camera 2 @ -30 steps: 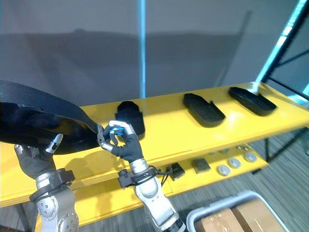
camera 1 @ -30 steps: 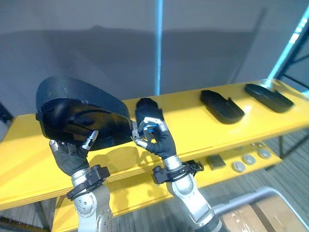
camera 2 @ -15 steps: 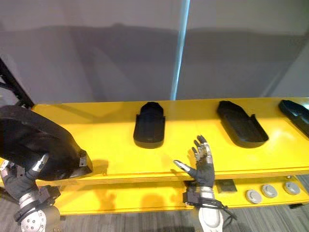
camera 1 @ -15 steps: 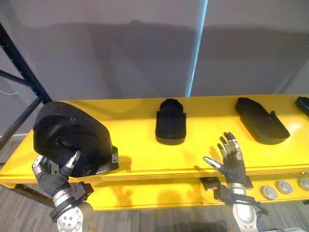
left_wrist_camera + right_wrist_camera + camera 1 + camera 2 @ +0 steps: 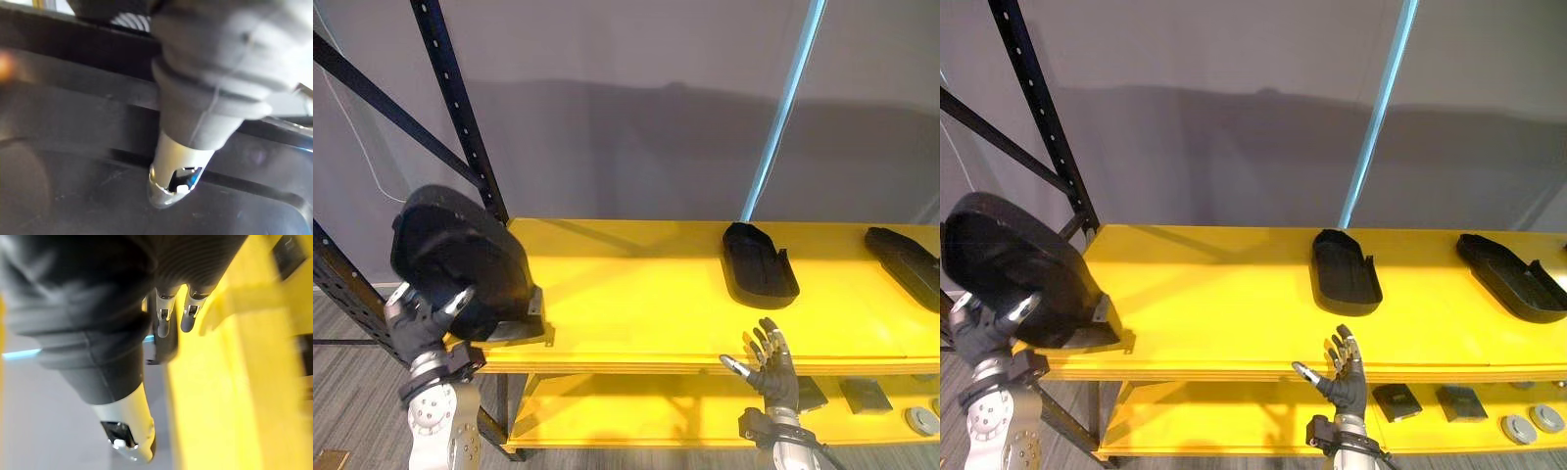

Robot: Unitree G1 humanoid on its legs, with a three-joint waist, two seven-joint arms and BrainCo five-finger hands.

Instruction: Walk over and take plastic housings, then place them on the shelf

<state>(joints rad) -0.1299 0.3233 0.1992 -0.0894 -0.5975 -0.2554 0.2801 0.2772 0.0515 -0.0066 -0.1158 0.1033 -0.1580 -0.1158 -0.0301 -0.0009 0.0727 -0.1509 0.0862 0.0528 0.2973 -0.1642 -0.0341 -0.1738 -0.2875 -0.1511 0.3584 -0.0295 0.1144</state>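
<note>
**A:** Where is the large housing (image 5: 460, 264) found?

**B:** It is held in the left robot hand (image 5: 419, 321) at the left end of the yellow shelf (image 5: 636, 304), just beside the black upright (image 5: 460, 108). The thumb is seen pressed onto its inner face, and the fingers are wrapped beneath it. Its lower edge is placed at the shelf's front-left corner, but whether any weight is carried there cannot be told.

**A:** And the right robot hand (image 5: 770, 360)?

**B:** It is seen in front of the shelf's front edge, with the fingers spread and nothing held.

**A:** How is the placing best done?

**B:** Much of the shell is seen overhanging the corner, so it is probably best pushed inward and toward the back before the grip is loosened. The upright should be cleared on the way. The second housing (image 5: 759, 264) and the third housing (image 5: 906, 264) are laid well apart to the right, so plenty of bare shelf is offered. The spread hand could be brought against the free edge so that tipping is prevented. Release is advised only once the shell is lying flat.
</note>
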